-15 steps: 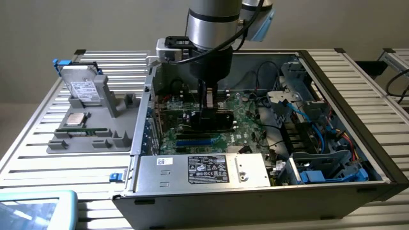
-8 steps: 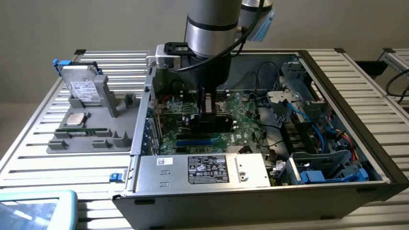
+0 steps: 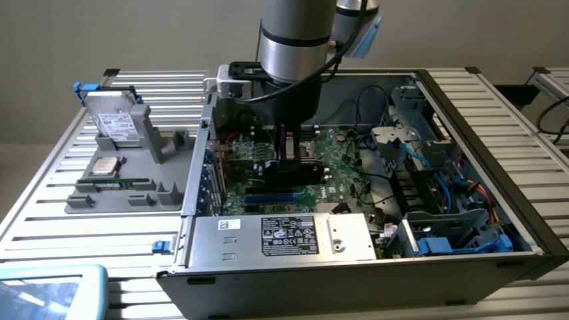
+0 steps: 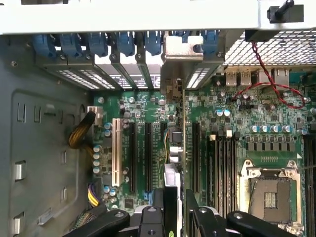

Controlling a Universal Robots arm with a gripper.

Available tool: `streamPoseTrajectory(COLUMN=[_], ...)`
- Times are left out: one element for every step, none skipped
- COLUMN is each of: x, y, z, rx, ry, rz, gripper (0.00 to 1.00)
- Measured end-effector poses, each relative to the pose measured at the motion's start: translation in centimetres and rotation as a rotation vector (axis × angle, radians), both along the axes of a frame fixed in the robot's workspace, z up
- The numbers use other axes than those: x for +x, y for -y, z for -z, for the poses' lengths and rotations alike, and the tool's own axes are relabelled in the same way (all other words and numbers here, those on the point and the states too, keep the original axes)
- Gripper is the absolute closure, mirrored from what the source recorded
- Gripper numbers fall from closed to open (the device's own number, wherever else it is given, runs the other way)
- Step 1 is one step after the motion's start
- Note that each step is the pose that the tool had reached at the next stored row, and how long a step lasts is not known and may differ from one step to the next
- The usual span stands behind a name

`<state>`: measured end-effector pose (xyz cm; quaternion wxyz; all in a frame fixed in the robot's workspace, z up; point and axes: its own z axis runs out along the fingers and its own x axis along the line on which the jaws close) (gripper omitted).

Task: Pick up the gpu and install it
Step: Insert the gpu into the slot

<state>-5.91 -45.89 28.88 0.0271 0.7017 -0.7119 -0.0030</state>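
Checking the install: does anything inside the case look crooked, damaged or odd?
Nothing looks damaged. The gpu stands on edge in the claw, parallel to the slots. Only oddity: the CPU socket is empty.

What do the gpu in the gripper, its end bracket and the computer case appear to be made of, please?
The gpu, clamped edge-on in the gripper, looks like circuit board with a black cooler on it, though its edge tells little. Its bracket seems bare sheet metal: pale grey, dull sheen, a folded lip. The case looks like sheet steel, matt grey, with punched vent holes.
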Motion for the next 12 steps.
streamPoseTrajectory(x=[0.0, 0.0, 0.0, 0.0, 0.0, 0.0, 0.0, 0.0, 0.0, 0.0, 0.0, 0.0], y=[0.0, 0.0, 0.0, 0.0, 0.0, 0.0, 0.0, 0.0, 0.0, 0.0, 0.0, 0.0], z=[0.17, 0.26, 0.32, 0.33, 0.39, 0.55, 0.73, 0.91, 1.09, 1.27, 1.47, 1.64], rx=[0.0002, 0.0002, 0.0002, 0.0, 0.0001, 0.0002, 0.0001, 0.0, 0.0002, 0.0002, 0.0004, 0.0003], ry=[-0.0005, -0.0014, -0.0028, -0.0052, -0.0089, -0.0116, -0.012, -0.0121, -0.0122, -0.0122, -0.0121, -0.0121], rz=[0.0, 0.0, 0.0, 0.0, 0.0, 0.0, 0.0, 0.0, 0.0, 0.0, 0.0, 0.0], gripper=[0.73, 0.73, 0.73, 0.73, 0.73, 0.73, 0.73, 0.73, 0.73, 0.73, 0.73, 0.73])
